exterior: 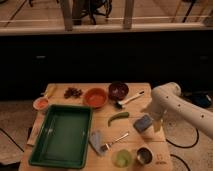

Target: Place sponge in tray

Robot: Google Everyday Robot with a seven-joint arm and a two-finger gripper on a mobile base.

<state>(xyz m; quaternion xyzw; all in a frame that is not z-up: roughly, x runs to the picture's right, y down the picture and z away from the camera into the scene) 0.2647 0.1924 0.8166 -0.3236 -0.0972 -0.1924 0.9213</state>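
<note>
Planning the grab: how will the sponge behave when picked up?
The sponge, beside the gripper, looks thick and soft, so it will probably squash under a squeeze. It is likely light for its size. Its blocky shape, lying flat on the table, should not roll.
</note>
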